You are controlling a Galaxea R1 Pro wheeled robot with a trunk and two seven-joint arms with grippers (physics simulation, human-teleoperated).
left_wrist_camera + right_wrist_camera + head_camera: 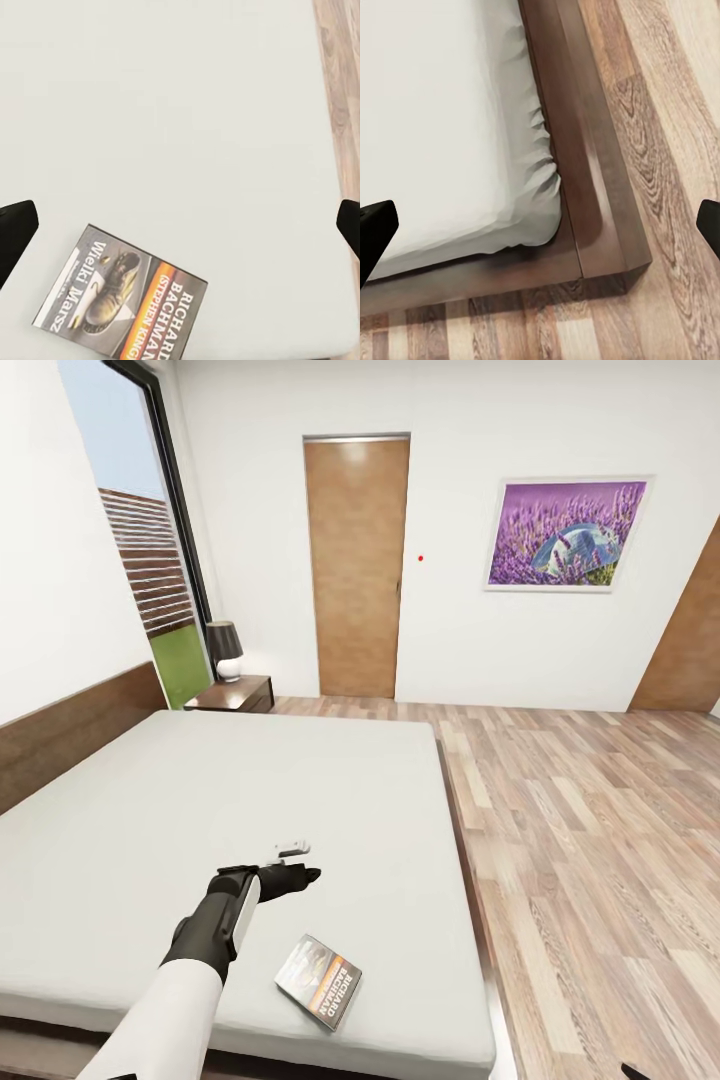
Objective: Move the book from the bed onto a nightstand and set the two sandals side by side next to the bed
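Observation:
The book [318, 980] lies flat on the white mattress of the bed [200, 810], near its front right corner. Its dark cover with an orange band and "RICHARD" lettering faces up in the left wrist view [124, 304]. My left gripper [298, 863] hovers over the mattress just beyond the book, and it is open with nothing between its fingers [15, 232]. My right gripper [540, 229] is open above the bed's wooden frame corner [600, 247]. A nightstand [232, 695] stands at the far side of the bed by the headboard. The sandals are out of view.
A black lamp [224, 648] sits on the nightstand. Beyond it are a tall window [150, 550], a brown door [357, 565] and a lavender picture [565, 533]. Wood-plank floor [590, 840] runs along the bed's right side.

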